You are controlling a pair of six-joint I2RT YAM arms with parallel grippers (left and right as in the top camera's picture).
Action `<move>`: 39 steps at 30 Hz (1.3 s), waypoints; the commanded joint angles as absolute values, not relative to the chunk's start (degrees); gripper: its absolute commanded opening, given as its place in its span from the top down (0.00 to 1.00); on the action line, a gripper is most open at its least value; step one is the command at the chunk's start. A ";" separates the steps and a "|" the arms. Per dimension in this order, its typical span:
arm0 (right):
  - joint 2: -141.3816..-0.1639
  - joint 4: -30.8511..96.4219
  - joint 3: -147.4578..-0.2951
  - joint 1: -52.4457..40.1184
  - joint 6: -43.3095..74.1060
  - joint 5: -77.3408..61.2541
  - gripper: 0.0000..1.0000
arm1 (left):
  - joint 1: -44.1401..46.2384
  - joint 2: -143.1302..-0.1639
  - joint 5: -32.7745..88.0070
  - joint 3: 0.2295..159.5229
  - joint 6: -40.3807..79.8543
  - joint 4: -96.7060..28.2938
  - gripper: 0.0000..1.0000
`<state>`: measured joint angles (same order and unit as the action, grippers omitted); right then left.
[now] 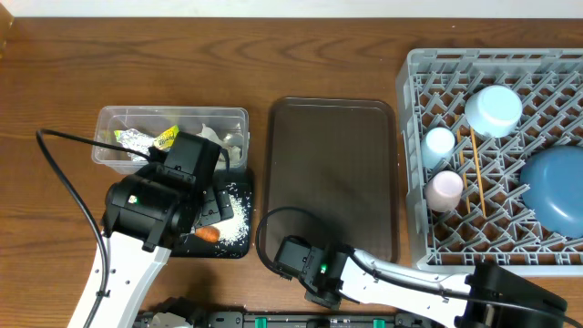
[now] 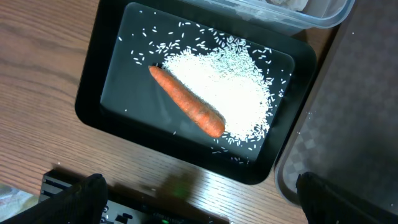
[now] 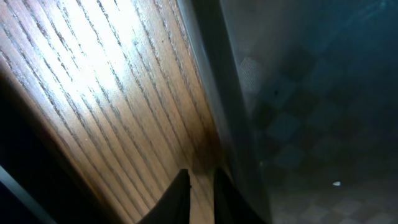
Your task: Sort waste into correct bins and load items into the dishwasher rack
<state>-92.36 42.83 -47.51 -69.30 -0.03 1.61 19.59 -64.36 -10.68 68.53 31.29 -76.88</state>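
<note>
The wooden worktop (image 1: 137, 55) is carrying everything. At its right side the grey dishwasher rack (image 1: 492, 57) is standing, the biggest thing here. The brown serving tray (image 1: 332, 173) is lying in the middle, just beside the rack, and nothing is lying on it.

The blue plate (image 1: 556, 187) is leaning among the pegs at the right edge of the rack. The clear tub (image 1: 173, 112) is sitting at the left, and the black tray (image 2: 124, 93) is lying just in front of it, beside the brown tray.

The left hand (image 2: 202, 196) is hanging over the black tray with its fingers spread wide, holding nothing. The right hand (image 3: 200, 190) is pointing down at the near rim of the brown tray. Its fingers are standing almost together, with only a thin slit where wood is showing, and nothing is visible between them.

The bowl (image 1: 494, 109) is resting upside down in the back part of the rack. The light blue cup (image 1: 440, 143) and the pink cup (image 1: 445, 189) are sitting along the rack's left side, with the chopsticks (image 1: 474, 169) lying just beside them.

The carrot (image 2: 186, 101) is lying slanted on the black tray, partly on the heap of rice (image 2: 230, 81). The wrapper (image 1: 150, 139) and the tissues (image 1: 219, 137) are lying inside the tub.
</note>
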 commanded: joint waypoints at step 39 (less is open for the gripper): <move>-90.78 46.85 -55.46 -68.97 -4.71 -7.75 0.76 | 19.31 -64.36 -10.96 68.45 31.11 -77.10 0.00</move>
